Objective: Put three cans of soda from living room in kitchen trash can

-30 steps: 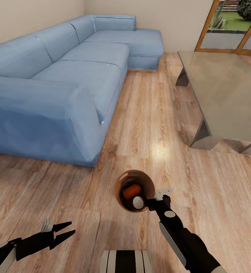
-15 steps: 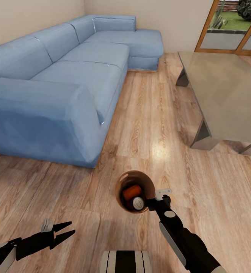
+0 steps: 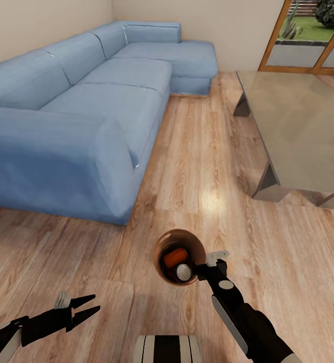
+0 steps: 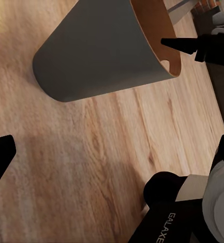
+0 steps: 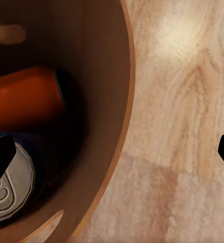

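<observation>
Trash can (image 3: 159, 252) stands on the wood floor (image 3: 197, 151) at lower centre of the head view, tan-brown inside, grey outside in the left wrist view (image 4: 99, 50). Inside it: one orange soda can (image 3: 175, 256) lying on its side, and a second can (image 3: 184, 271) with its silver top facing up, just beside the first; its body looks dark in the right wrist view (image 5: 10, 185), where the orange one (image 5: 23, 104) also shows. A third can cannot be made out.

Right tool (image 3: 207, 266) sits at the bin's right rim, on or just over it; how far its jaws are parted cannot be told. Left tool (image 3: 89, 307), lower left, is spread wide and holds nothing.

Room: blue sofa (image 3: 76, 111) fills the upper left, its near corner close to the bin. Low grey counter (image 3: 298, 126) at right, well apart. Open floor runs between them toward the back wall.

Against the earlier frames, the room has shifted slightly down the view, bin and cans with it; both arms keep their places in view.
</observation>
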Robot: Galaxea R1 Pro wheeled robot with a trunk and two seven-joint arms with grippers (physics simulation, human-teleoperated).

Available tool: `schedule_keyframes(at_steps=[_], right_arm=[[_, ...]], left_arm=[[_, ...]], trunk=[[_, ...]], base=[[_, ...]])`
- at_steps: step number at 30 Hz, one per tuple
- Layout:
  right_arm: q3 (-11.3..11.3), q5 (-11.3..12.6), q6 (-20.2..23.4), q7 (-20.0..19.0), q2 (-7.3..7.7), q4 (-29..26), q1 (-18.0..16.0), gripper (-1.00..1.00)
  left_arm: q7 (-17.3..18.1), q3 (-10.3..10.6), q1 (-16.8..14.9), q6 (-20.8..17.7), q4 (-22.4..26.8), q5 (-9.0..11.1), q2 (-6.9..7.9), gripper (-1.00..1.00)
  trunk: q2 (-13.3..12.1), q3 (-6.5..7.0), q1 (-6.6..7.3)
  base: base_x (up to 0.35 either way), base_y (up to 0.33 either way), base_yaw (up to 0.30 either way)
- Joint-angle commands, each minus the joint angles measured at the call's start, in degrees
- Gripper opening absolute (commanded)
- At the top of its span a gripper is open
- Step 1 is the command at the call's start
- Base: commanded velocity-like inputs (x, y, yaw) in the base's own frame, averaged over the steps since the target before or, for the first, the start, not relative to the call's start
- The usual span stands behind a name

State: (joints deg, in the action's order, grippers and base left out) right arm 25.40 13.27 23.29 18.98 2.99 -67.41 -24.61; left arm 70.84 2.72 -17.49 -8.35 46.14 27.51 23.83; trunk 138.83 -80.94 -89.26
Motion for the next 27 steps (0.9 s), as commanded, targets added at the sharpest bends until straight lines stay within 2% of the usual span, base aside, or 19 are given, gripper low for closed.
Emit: schedule_keyframes(at_steps=[1, 27], right_arm=[[0.00, 0.00, 0.00, 0.00, 0.00, 0.00, 0.00, 1.00], [0.00, 0.00, 0.00, 0.00, 0.00, 0.00, 0.00, 1.00]], left_arm=[[0.00, 0.00, 0.00, 0.00, 0.00, 0.00, 0.01, 1.00], [0.00, 0.15, 0.00, 0.00, 0.00, 0.00, -0.01, 1.00]], trunk=[[0.00, 0.00, 0.00], [-10.43, 4.67, 5.71]], base=[[0.000, 0.000, 0.000], [0.000, 0.000, 0.000]])
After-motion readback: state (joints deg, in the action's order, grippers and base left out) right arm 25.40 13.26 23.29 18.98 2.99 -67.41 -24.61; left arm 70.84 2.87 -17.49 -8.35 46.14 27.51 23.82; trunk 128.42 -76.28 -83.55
